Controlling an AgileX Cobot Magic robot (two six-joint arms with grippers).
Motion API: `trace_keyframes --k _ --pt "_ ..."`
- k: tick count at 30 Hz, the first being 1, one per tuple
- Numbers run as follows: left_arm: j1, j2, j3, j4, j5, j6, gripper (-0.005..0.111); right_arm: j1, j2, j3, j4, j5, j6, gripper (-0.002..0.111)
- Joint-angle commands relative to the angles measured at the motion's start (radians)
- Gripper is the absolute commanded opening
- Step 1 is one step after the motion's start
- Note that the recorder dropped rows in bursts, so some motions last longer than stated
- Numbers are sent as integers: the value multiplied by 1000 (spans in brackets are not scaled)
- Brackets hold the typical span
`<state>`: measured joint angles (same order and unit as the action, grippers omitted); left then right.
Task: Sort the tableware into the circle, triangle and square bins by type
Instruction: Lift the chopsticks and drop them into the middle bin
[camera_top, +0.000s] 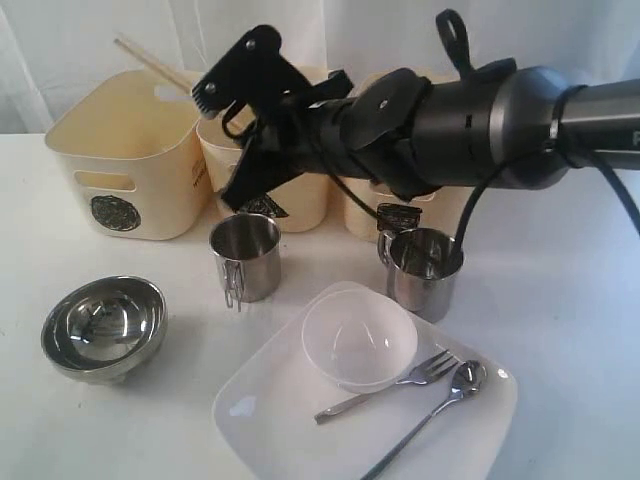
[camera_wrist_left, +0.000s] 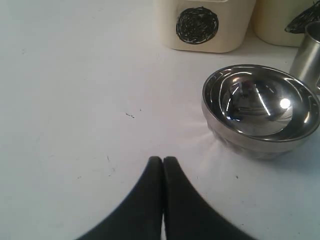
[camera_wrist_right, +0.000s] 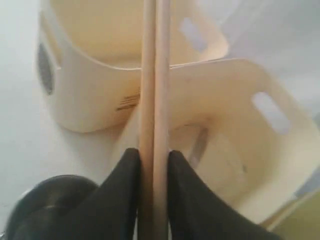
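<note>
You're at the cutlery drop, I'd judge. The circle-marked bin (camera_top: 130, 150) stands at the back left. Your right gripper (camera_top: 212, 95) hangs beside it and pinches the wooden chopsticks (camera_top: 150, 62), whose tips jut over that bin. Next, tip them down into the middle bin (camera_wrist_right: 225, 130) and release. Only the right wrist view shows a grey strip (camera_wrist_right: 200, 145) inside it (possibly the knife). Your left gripper (camera_wrist_left: 162, 161), pressed together and empty, sits near the steel bowl (camera_wrist_left: 260, 107).
</note>
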<state>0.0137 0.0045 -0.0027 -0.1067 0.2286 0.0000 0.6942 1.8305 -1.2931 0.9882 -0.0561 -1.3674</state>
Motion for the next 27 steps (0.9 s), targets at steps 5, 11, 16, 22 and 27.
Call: trace_keyframes --k 5,11,16,22,27 --pt "2 -4 3 -8 4 0 0 -79 -2 -2 1 -166 15 0" --pt "2 -4 3 -8 4 0 0 -97 47 -49 -168 -227 128 0" --pt "2 -4 3 -8 4 0 0 -97 139 -149 -363 -240 337 0" --pt "2 -4 3 -8 4 0 0 -97 248 -253 -395 -310 463 0" --pt "2 -4 3 -8 4 0 0 -99 322 -314 -463 -312 592 0"
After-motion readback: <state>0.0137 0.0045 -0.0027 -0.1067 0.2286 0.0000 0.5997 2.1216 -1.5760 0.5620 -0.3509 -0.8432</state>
